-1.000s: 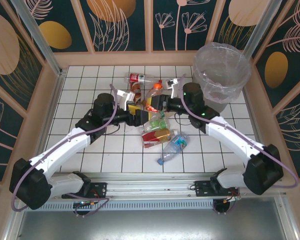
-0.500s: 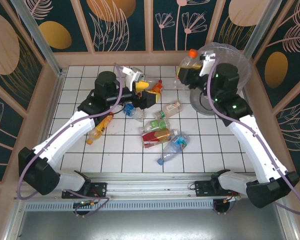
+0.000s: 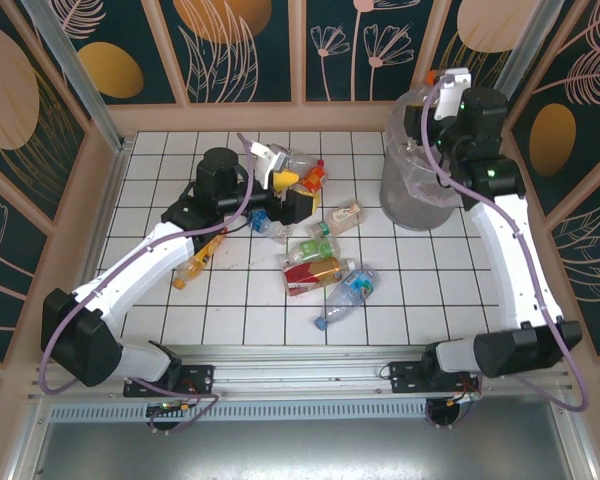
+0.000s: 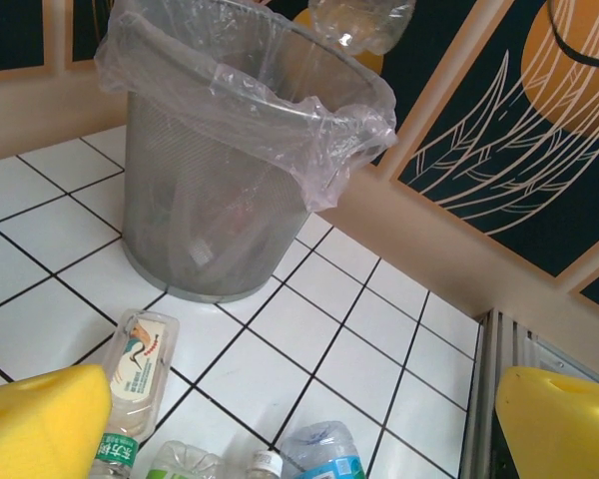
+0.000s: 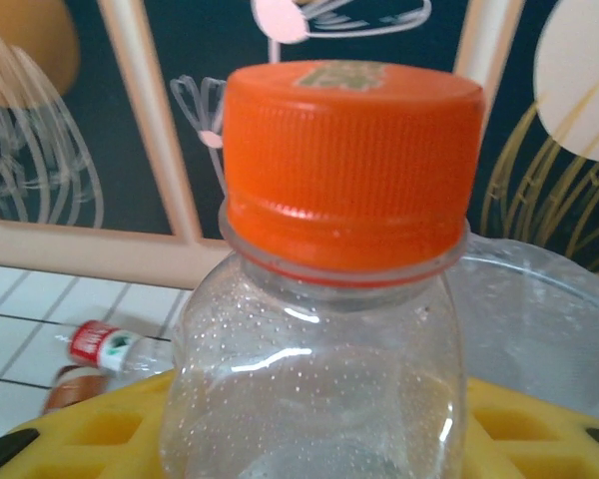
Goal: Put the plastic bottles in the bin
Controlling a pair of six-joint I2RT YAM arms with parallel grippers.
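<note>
The right tool [image 3: 442,92] is closed partway on a small clear plastic bottle with an orange cap [image 5: 351,170], its yellow pads [image 5: 539,429] pressing on either side of the body. It holds the bottle high above the tall round grey mesh bin [image 4: 205,215], which is lined with a crinkled clear bag. In the left wrist view the bottle hangs nearer the bin's far rim than the middle of its mouth.

Let go there, it could strike the rim or the drooping bag fold and tumble behind the bin. The wooden wall [image 3: 525,190] stands close on that side, so retrieval would be awkward. Bringing the arm lower could also nudge the bin itself.

The left tool [image 3: 292,192] gapes fully wide and empty, left of the bin over the loose plastic bottles [image 3: 320,265]. A white-labelled bottle [image 4: 140,364] lies just beside the bin's foot. Bare white table tiles [image 4: 349,339] leave free room on the bin's near side.
</note>
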